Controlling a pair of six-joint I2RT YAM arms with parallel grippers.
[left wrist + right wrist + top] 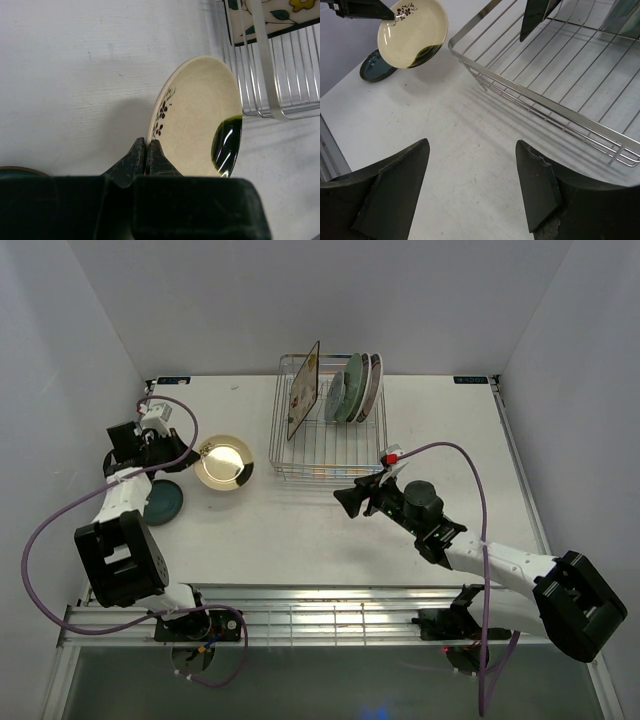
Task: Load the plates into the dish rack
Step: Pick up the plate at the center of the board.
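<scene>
My left gripper (190,455) is shut on the rim of the small cream/gold plate (225,462), holding it tilted above the table left of the dish rack (327,465). The wrist view shows the plate (197,117) pinched at its edge between my fingertips (146,145). The small dark teal plate (162,503) lies flat on the table below my left arm. The square floral plate (304,390) and several round plates (355,388) stand upright in the rack. My right gripper (350,502) is open and empty in front of the rack; the wrist view shows bare table between its fingers (472,150).
White walls close in left, right and behind. The rack's front wire rim (530,95) lies just ahead of my right gripper. The purple cable (455,455) loops over the right arm. The metal frame rail (320,615) runs along the near table edge.
</scene>
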